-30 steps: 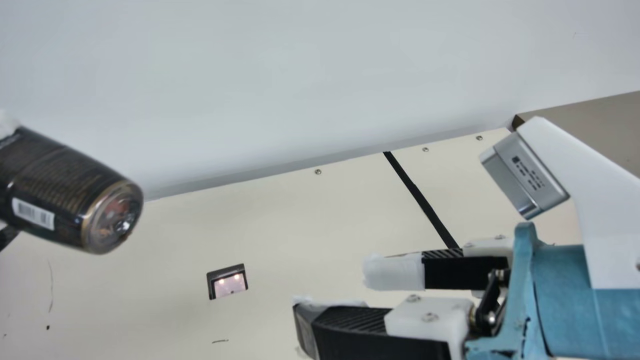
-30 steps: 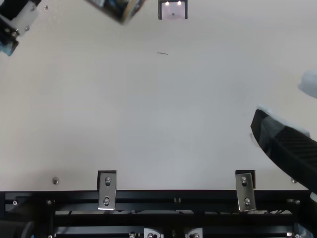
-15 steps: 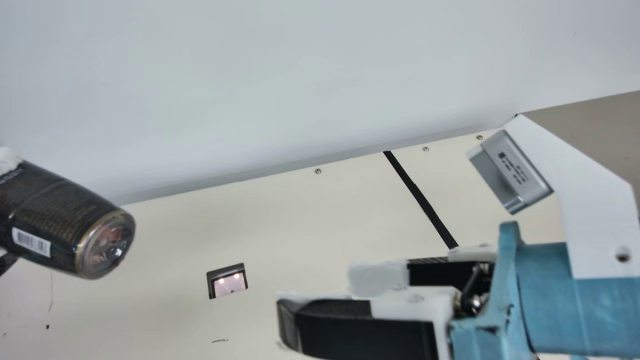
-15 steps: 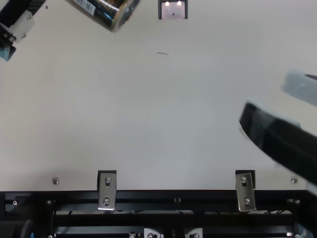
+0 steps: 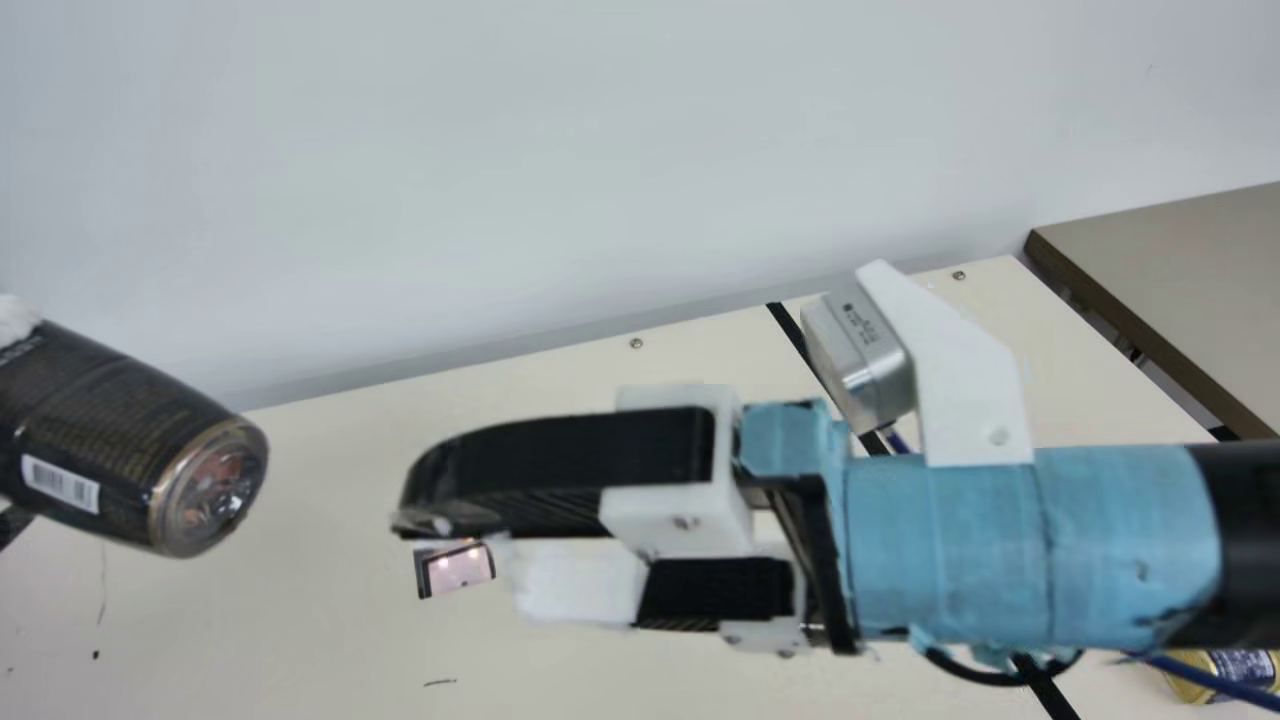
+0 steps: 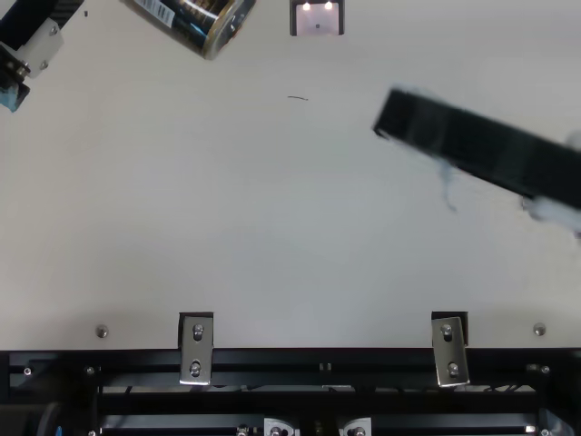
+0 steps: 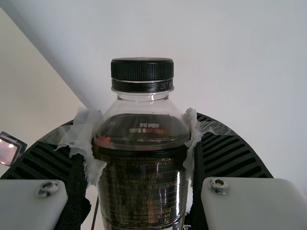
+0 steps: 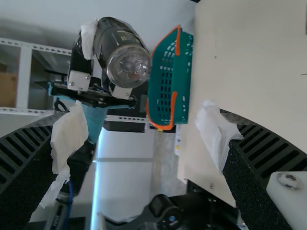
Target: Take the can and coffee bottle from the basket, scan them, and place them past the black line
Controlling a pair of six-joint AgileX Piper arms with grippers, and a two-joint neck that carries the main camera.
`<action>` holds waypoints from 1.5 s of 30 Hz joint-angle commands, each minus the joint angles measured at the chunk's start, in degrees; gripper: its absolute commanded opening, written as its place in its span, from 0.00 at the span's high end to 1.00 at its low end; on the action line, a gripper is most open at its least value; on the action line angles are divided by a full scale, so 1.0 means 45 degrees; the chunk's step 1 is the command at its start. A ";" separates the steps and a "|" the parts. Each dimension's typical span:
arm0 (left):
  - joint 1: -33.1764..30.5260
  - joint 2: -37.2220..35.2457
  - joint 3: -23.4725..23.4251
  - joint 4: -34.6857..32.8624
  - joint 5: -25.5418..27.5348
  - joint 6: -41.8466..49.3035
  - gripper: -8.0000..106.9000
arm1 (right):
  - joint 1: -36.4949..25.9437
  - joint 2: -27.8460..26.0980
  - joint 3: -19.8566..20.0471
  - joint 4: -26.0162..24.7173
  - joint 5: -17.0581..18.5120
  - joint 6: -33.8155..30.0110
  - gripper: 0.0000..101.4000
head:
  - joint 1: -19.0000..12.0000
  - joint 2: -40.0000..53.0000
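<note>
Black coffee bottle (image 5: pixel 125 440) is clamped in the jaws of the left gripper (image 5: pixel 20 420), while the right gripper (image 5: pixel 465 548), jaws released, is positioned above the table (image 5: pixel 280 640).

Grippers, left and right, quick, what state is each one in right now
Left gripper: closed on the coffee bottle.
Right gripper: open, nothing between its fingers.
</note>
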 commanded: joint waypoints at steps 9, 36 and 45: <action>0.0000 0.0000 0.0000 0.0000 0.0000 0.0000 0.84 | 0.1824 0.1556 0.0351 0.2753 -0.1739 -0.0715 0.00 | -0.0374 -0.0162; 0.0000 0.0000 0.0000 0.0000 0.0000 0.0000 0.84 | 0.3145 0.3887 -0.0369 0.4911 -0.2655 -0.2162 0.00 | -0.0374 -0.0162; 0.0000 0.0000 0.0000 0.0000 0.0000 0.0000 0.84 | 0.2066 0.4839 -0.1082 0.5614 -0.1591 -0.1079 0.00 | -0.0374 -0.0162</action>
